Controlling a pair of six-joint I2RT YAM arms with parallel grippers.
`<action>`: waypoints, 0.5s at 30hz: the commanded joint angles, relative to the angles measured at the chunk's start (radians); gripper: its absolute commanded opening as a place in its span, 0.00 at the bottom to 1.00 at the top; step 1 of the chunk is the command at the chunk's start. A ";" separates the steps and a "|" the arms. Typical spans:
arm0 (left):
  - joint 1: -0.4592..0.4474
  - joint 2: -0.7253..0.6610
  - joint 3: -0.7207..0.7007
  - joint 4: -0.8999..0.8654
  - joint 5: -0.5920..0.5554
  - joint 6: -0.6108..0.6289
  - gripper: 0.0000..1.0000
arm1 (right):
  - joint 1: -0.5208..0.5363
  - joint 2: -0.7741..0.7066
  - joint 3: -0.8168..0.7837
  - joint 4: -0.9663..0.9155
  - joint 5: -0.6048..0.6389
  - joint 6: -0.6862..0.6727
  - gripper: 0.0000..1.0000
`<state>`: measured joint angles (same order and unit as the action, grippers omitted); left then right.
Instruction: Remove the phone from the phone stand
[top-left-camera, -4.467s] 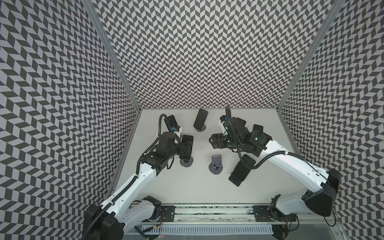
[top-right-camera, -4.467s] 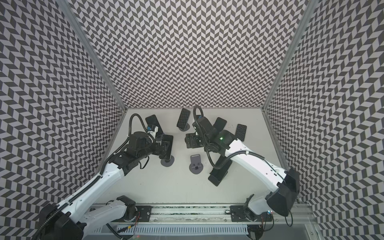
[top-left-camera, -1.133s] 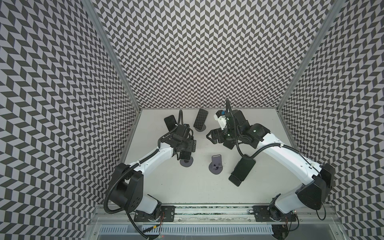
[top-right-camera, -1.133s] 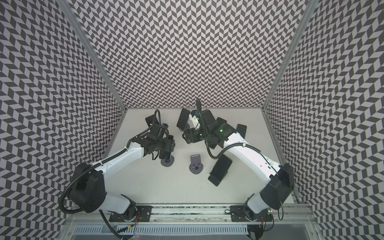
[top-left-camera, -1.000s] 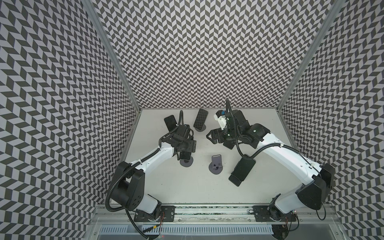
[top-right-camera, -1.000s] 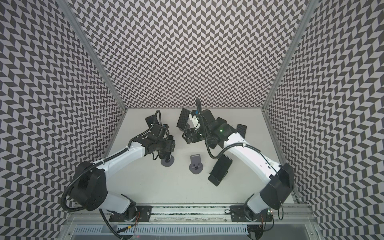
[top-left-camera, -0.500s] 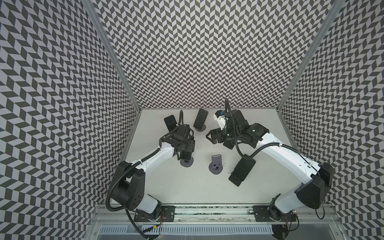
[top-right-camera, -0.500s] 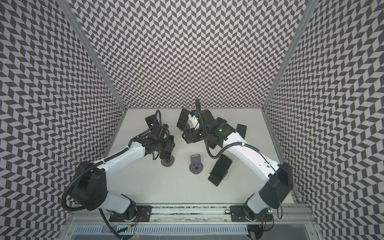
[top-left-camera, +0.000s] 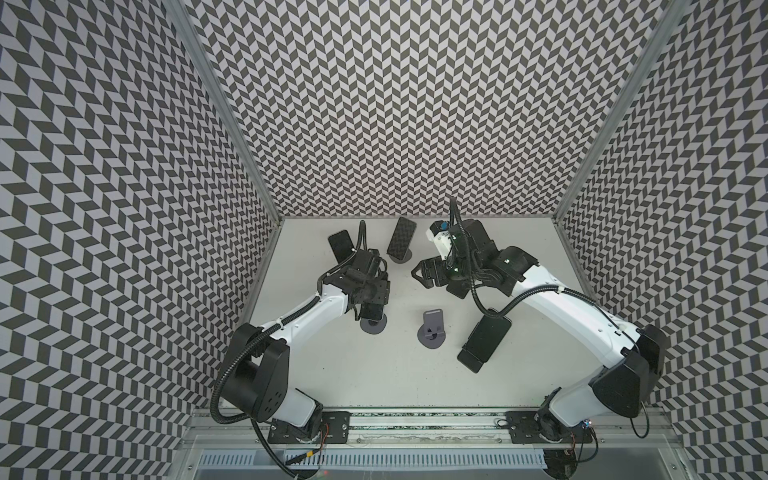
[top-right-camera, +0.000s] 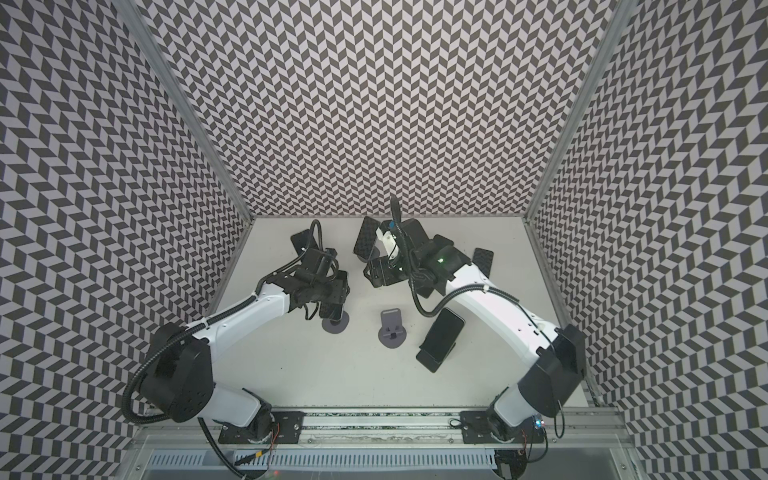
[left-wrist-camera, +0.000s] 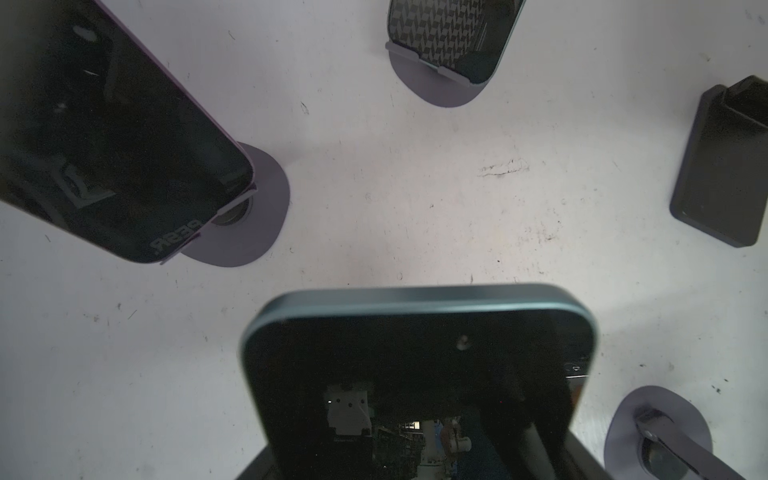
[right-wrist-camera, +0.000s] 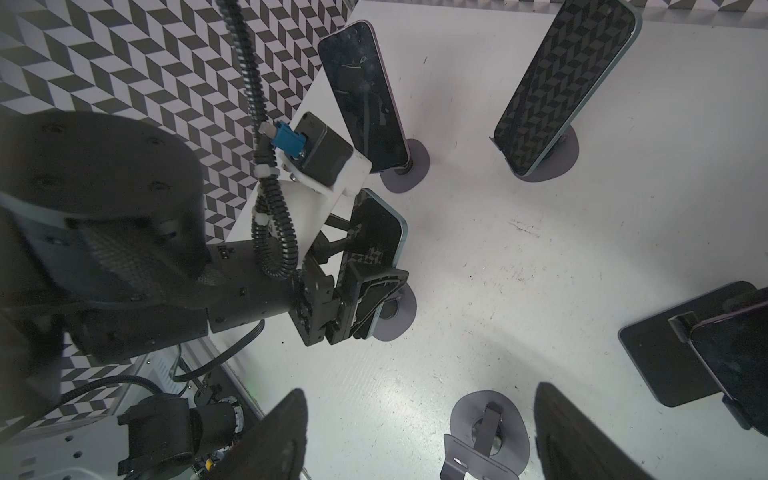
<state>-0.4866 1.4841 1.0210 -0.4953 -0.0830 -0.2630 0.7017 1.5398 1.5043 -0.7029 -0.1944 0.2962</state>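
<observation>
A white table (top-left-camera: 332, 374) sits between zigzag-patterned walls. The left hand (right-wrist-camera: 365, 299) is pressed together on the edges of a dark phone (right-wrist-camera: 380, 232) with a blue-green rim. The phone leans on its round grey stand (right-wrist-camera: 401, 318) on the table's left side. The right hand (top-left-camera: 422, 277), fingers spread and holding nothing, hovers near the middle back. An empty stand (top-left-camera: 432, 334) sits on the table nearby.

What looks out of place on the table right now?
Nothing spilled or broken. The grey stand in the middle is empty, unlike the stands around it. The left gripper is shut on the blue-edged phone.
</observation>
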 joint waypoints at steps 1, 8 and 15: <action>-0.001 -0.050 0.019 0.015 0.009 -0.008 0.63 | -0.005 0.007 0.019 0.028 -0.013 0.004 0.83; 0.003 -0.077 0.019 0.020 0.017 -0.012 0.62 | -0.005 0.011 0.022 0.030 -0.019 0.007 0.83; 0.009 -0.095 0.018 0.020 0.019 -0.012 0.61 | -0.005 0.014 0.027 0.032 -0.034 0.015 0.83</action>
<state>-0.4835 1.4254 1.0214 -0.4953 -0.0715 -0.2630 0.7017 1.5417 1.5043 -0.7029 -0.2150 0.3004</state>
